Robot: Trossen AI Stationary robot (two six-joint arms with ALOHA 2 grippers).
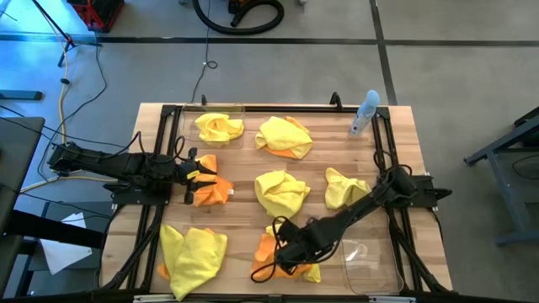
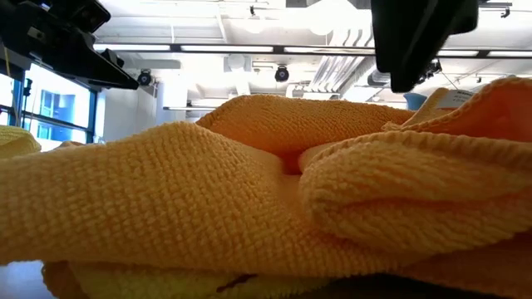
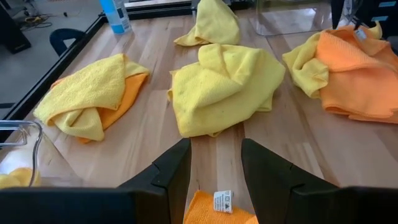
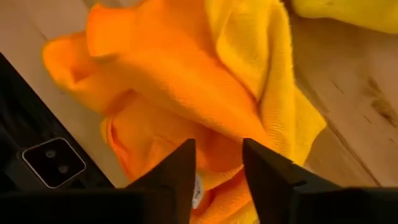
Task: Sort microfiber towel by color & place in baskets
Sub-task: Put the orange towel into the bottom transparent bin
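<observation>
Orange towel lies just ahead of the right gripper, whose jaws stand spread apart.

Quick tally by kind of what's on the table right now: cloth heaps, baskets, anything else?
Cloth heaps: 7
Clear baskets: 2
Spray bottle: 1
Total: 10
</observation>
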